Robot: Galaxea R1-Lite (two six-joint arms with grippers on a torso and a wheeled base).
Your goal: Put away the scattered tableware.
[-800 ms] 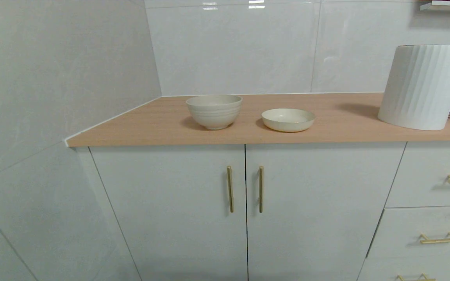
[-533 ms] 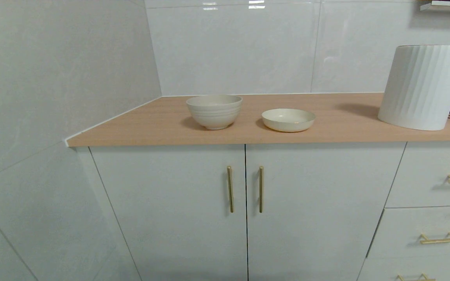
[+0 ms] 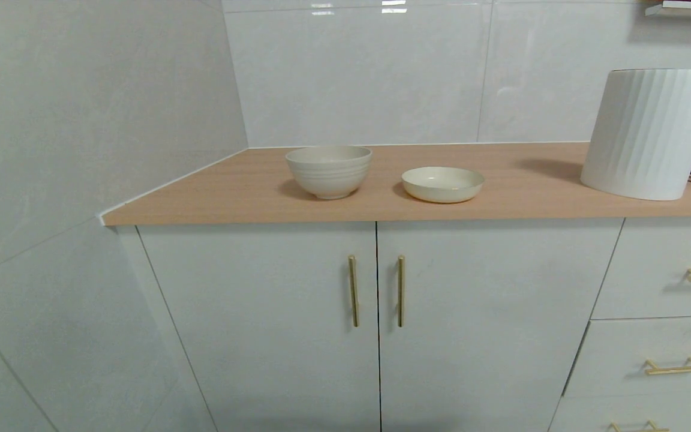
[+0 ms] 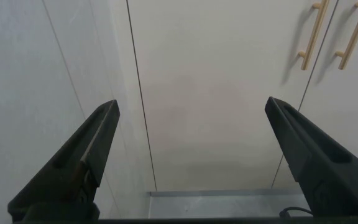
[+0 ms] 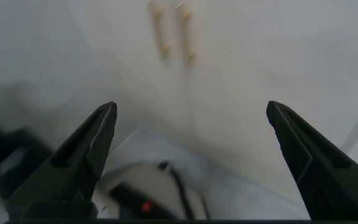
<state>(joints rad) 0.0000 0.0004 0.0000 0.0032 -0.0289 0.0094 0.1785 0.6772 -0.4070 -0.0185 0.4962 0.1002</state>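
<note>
Head view: a wooden bench runs along a white tiled wall above white cupboards. A deep cream bowl with faint ridges stands upright toward the bench's left end, about midway between front edge and back wall. Near it on the right, apart from it and a little closer to the front edge, sits a shallow cream dish, also upright and empty. A tall white ribbed container stands well apart at the right end. Below, two cupboard doors meet at a pair of upright brass handles, both doors closed, with drawers further right.

Both pieces look stiff, smooth-glazed and likely breakable, and probably light. The bowl's high wall suggests pinching the rim, one finger inside and one outside. The dish's low rim gives less to hold, so it may slip.

Left wrist view: the left tool has its two dark fingers spread wide apart with nothing between them. The arm hangs low, pointed at the left cupboard door near its foot – well below the bench top.

Right wrist view: the right tool is likewise spread wide and empty. It faces the cupboard front from further off, with the brass handles in blurred sight – also low, well below the tableware
</note>
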